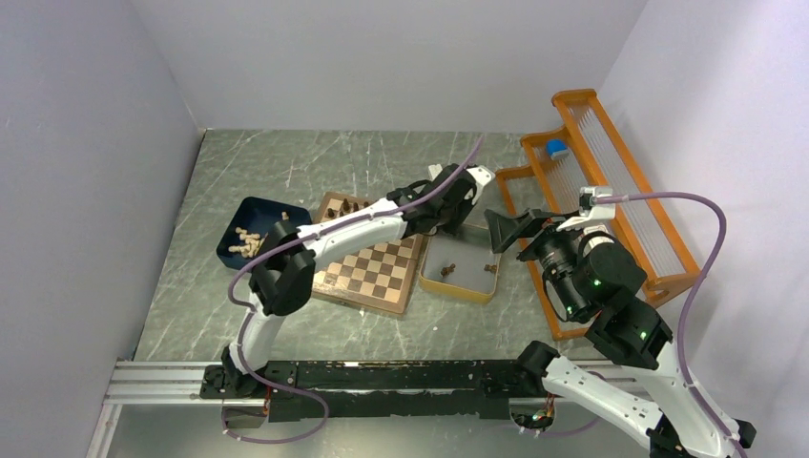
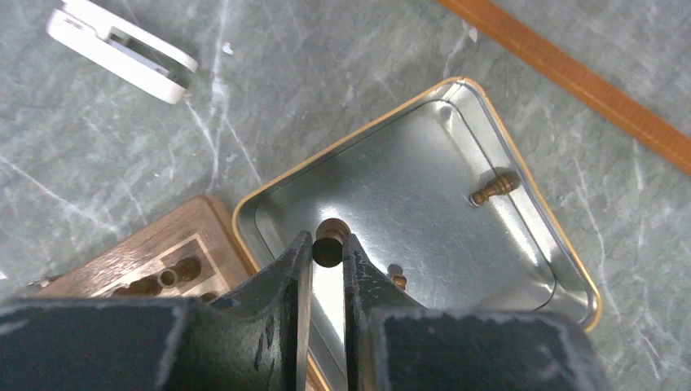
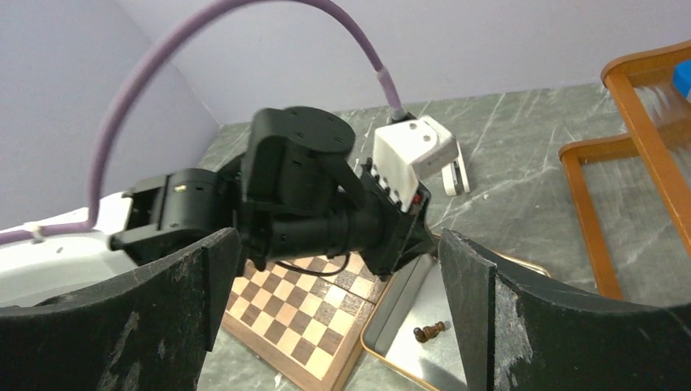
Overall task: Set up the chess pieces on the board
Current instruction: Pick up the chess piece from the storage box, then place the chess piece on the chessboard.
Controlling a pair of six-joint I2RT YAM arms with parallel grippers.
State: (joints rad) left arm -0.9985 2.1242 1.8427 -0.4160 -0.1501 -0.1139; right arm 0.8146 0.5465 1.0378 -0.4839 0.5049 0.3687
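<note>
The board (image 1: 367, 272) lies at the table's middle with a few dark chess pieces (image 1: 348, 207) standing along its far edge. My left gripper (image 2: 328, 259) is shut on a dark chess piece (image 2: 329, 243), held just above the far-left corner of the yellow-rimmed tray (image 2: 489, 114). One piece (image 2: 495, 188) lies on its side in the tray, and another (image 2: 398, 280) shows beside my finger. My right gripper (image 3: 338, 301) is open and empty, hovering right of the tray, with the board (image 3: 297, 314) and a lying piece (image 3: 429, 331) below it.
A dark blue bin (image 1: 250, 239) with light pieces sits left of the board. An orange rack (image 1: 611, 191) with a blue object (image 1: 556, 148) stands at the right. A white plastic part (image 2: 122, 49) lies beyond the tray.
</note>
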